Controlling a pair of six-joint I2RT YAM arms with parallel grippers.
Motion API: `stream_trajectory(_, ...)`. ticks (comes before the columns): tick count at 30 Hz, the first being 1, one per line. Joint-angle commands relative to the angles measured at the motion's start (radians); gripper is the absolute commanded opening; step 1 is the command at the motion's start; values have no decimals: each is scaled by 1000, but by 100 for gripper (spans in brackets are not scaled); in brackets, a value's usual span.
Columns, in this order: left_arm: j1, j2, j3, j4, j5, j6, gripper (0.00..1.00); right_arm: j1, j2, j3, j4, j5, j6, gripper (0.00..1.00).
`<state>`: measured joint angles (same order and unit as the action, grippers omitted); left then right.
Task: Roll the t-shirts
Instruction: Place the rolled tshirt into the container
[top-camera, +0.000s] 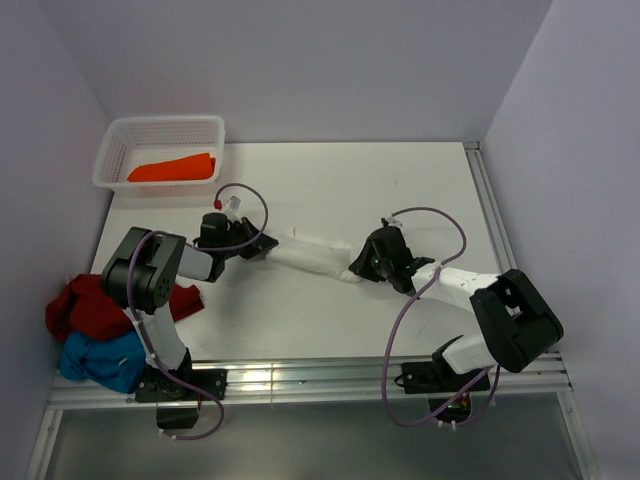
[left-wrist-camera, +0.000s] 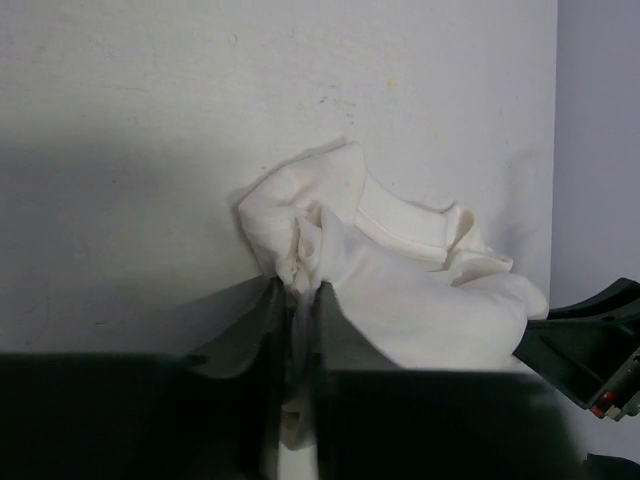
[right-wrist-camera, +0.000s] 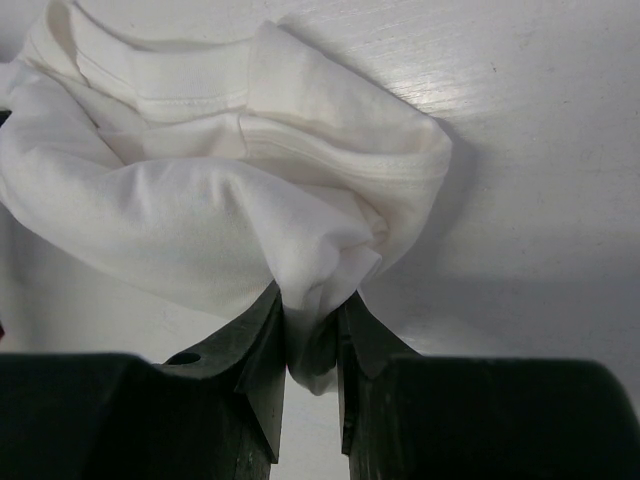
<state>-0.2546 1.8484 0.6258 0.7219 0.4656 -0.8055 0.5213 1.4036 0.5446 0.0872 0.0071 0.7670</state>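
Note:
A white t-shirt, rolled into a long bundle, lies across the middle of the table between my two grippers. My left gripper is shut on its left end; in the left wrist view, cloth is pinched between the fingers at the gripper. My right gripper is shut on the right end, with a fold of the white t-shirt squeezed between the jaws at the gripper. An orange t-shirt lies rolled in the basket. A dark red t-shirt and a blue t-shirt are heaped at the table's left edge.
The white perforated basket stands at the far left corner. The heap of red and blue cloth sits right beside the left arm's base. A metal rail runs along the near edge. Walls close in on the left, back and right.

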Motion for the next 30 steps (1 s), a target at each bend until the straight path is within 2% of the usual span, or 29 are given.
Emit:
stream_trajectory(1,-21,15,-15,-168,-83,69,0,6,43,-3,-127,41,-44,0)
stream_trajectory(7,-31,-145,-6,-320,-221,107,0,8,26,23,-109,-2,-44,0)
stream_trajectory(12,-29,-307,95,-580,-335,140,0,9,5,89,-116,-30,-58,0)
stream_trajectory(15,-29,-363,159,-680,-372,158,0,11,1,146,-135,-44,-64,0)
stream_trajectory(24,-22,-446,229,-794,-389,173,0,19,44,264,-158,-114,-89,0)
stream_trajectory(30,-11,-413,221,-794,-372,180,0,20,90,252,-123,-101,-94,0)
